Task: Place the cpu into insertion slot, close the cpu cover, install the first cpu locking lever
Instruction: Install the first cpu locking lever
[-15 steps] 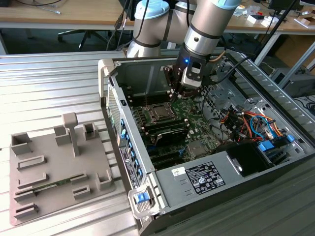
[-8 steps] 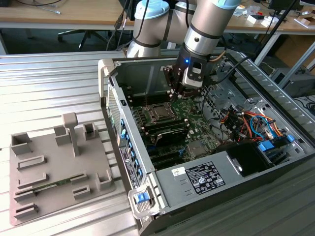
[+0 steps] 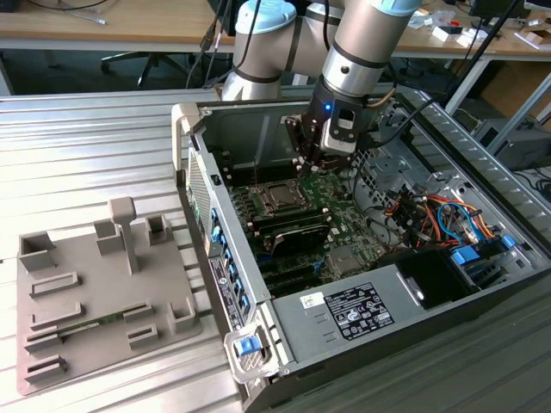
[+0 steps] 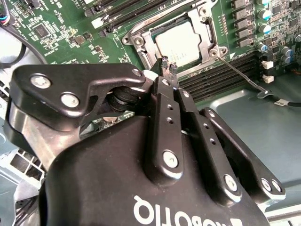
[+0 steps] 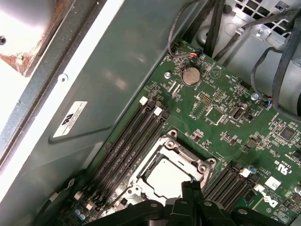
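Note:
The cpu (image 4: 181,44) lies silvery face up in the insertion slot (image 3: 277,198) on the green motherboard. The cpu cover (image 4: 207,33), a metal frame, lies down flat around it. A thin locking lever (image 4: 240,75) angles away from one socket corner, out over the memory slots. My gripper (image 4: 165,63) hangs just beside the socket's edge with its black fingers pressed together and nothing visible between them. In the first wrist view the fingertips (image 5: 190,188) overlap the edge of the cpu (image 5: 164,176) and cover (image 5: 155,160). In the exterior view the gripper (image 3: 320,165) is inside the open case.
The computer case wall (image 3: 194,172) rises on the exterior view's left of the board. Bundled cables (image 3: 430,211) and a power supply (image 3: 362,310) sit toward the exterior view's right. A grey fixture plate (image 3: 95,292) with blocks lies on the table outside the case. Memory slots (image 5: 127,141) flank the socket.

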`<act>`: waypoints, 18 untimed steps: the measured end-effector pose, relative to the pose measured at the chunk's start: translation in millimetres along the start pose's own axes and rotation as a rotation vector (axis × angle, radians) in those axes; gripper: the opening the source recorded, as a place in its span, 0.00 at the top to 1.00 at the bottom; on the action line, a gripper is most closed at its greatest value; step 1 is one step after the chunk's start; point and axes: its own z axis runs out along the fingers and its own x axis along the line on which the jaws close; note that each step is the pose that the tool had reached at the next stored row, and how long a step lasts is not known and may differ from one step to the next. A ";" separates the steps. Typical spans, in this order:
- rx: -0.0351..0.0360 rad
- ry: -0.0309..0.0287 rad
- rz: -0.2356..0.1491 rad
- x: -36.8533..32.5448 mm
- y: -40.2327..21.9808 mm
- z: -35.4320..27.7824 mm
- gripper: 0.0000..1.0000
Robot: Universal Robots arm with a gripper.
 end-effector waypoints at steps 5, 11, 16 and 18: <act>0.0008 -0.0011 -0.024 0.0 0.0 0.0 0.89; 0.0020 -0.0027 -0.056 0.0 0.0 0.0 0.89; 0.0028 -0.0037 -0.078 0.0 0.0 0.0 0.89; 0.0031 -0.0040 -0.085 0.0 0.0 0.0 0.89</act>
